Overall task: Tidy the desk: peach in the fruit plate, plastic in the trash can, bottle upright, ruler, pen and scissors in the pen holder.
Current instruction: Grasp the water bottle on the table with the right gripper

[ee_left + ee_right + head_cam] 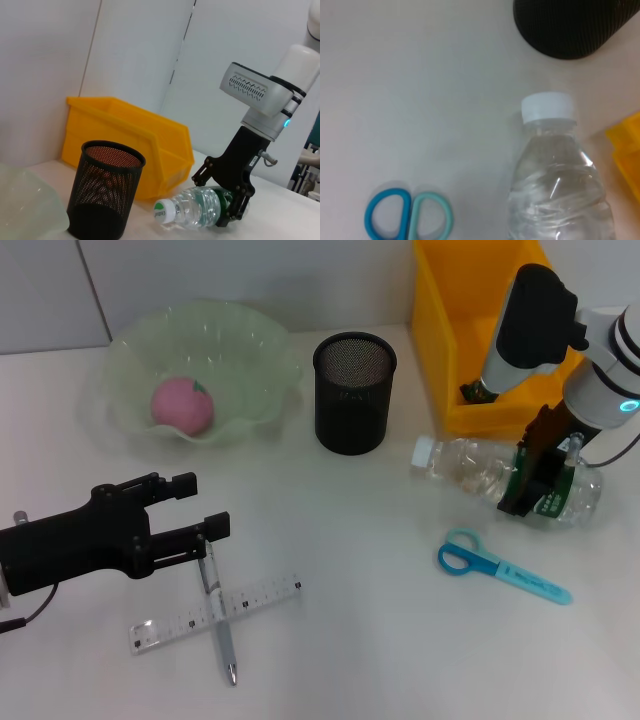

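wall (140, 55): pale grey panels, dark vertical seams | light: even, soft shadows

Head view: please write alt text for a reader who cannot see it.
The right gripper clasps a clear plastic bottle lying on the white desk. The left gripper hovers over a silver pen crossing a clear ruler.

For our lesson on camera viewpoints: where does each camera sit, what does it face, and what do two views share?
Head: high up, looking down at desk; left gripper and right gripper show.
Left wrist: low, facing across to pen holder, trash can, right gripper.
Right wrist: looks down on bottle, scissors; no fingers.
All share the bottle.
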